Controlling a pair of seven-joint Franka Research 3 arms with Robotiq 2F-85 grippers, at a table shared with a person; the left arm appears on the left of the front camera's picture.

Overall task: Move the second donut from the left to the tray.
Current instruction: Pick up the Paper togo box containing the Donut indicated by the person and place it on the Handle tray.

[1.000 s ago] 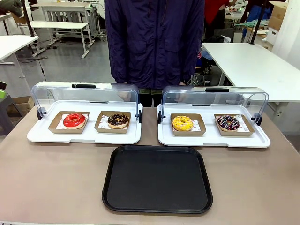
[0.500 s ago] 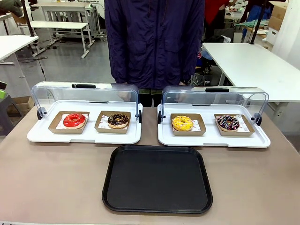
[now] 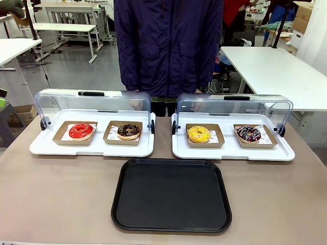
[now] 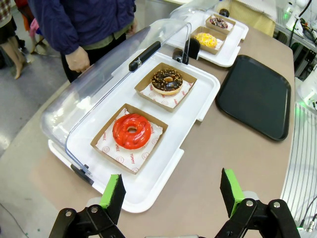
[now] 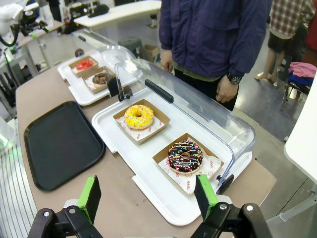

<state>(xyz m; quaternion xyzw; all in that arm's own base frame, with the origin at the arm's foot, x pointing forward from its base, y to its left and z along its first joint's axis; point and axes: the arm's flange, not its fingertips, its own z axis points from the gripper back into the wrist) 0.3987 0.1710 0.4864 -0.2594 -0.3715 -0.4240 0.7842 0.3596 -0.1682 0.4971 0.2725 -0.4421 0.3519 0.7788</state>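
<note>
The second donut from the left has dark chocolate glaze with pale sprinkles. It rests in a brown cardboard holder on the left white display tray, whose clear lid is swung open. The black tray lies bare on the table in front of the two display trays. My left gripper hangs open above the table's left end, near the red donut. My right gripper hangs open above the right end, near the multicoloured-sprinkle donut. Neither holds anything.
A red-glazed donut sits left of the chocolate one. The right display tray holds a yellow donut and a dark donut with coloured sprinkles. A person in a dark blue jacket stands at the far side.
</note>
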